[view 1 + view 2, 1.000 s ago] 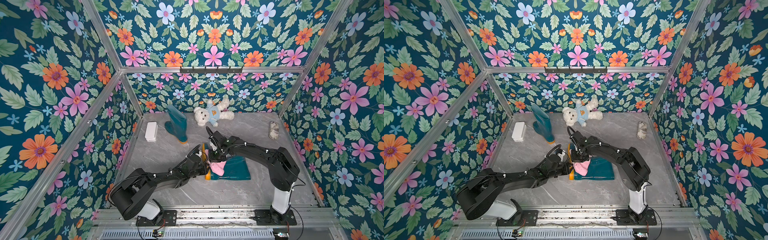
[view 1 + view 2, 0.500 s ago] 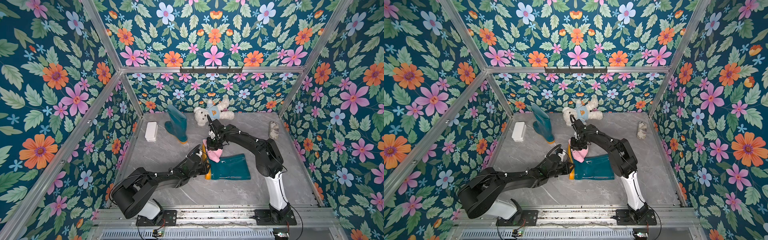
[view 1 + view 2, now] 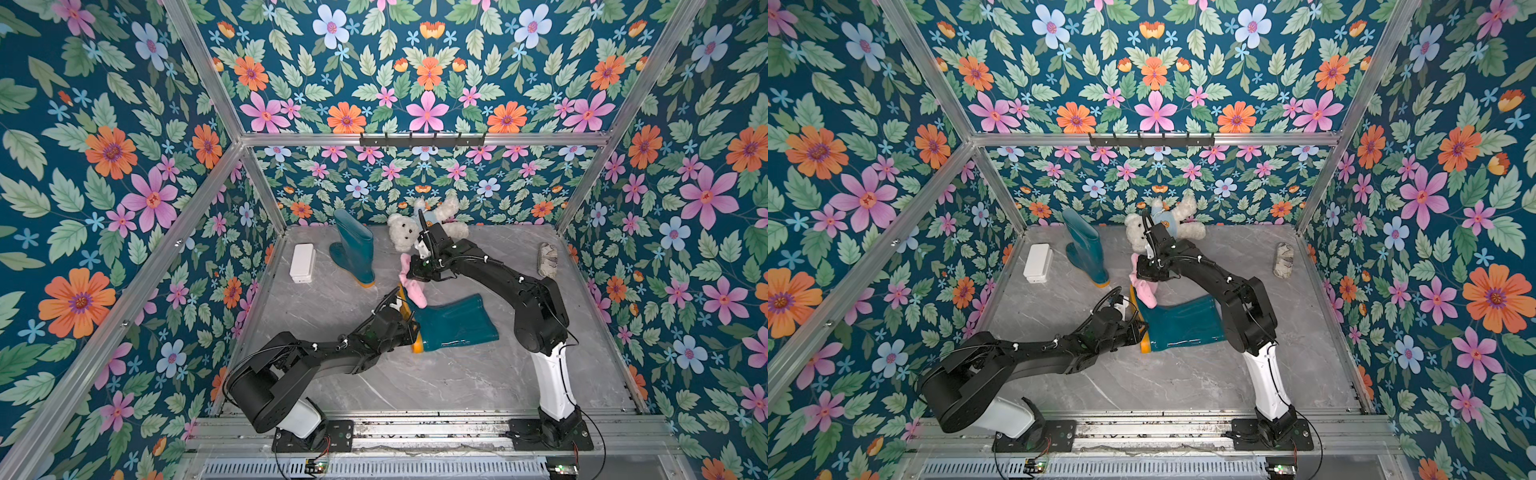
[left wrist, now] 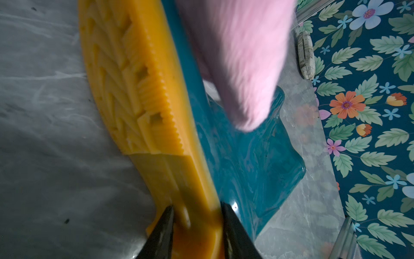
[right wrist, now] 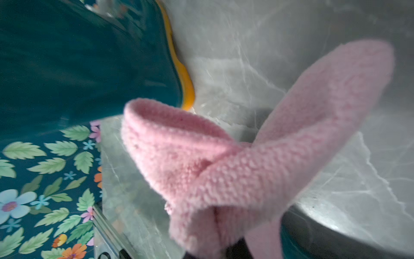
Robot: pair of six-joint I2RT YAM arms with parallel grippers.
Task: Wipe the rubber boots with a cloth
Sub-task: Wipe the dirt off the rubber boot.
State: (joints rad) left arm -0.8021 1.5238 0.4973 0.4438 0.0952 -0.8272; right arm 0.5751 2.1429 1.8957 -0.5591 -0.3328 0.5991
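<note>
Teal floral wallpaper walls, grey marble floor, aluminium frame bars, even light

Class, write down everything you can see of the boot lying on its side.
The fallen boot is glossy teal rubber with a ridged yellow-orange sole. It lies on its side on the grey marbled table, shaft pointing to the robot's right. The left tool clamps its heel. The pink cloth hangs over its foot; contact is unclear.

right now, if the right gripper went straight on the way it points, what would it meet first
Probably the grey marble tabletop, just beside the toe of the lying glossy teal rubber boot, with the fuzzy pink cloth held by the right gripper landing first; depth is unclear.
</note>
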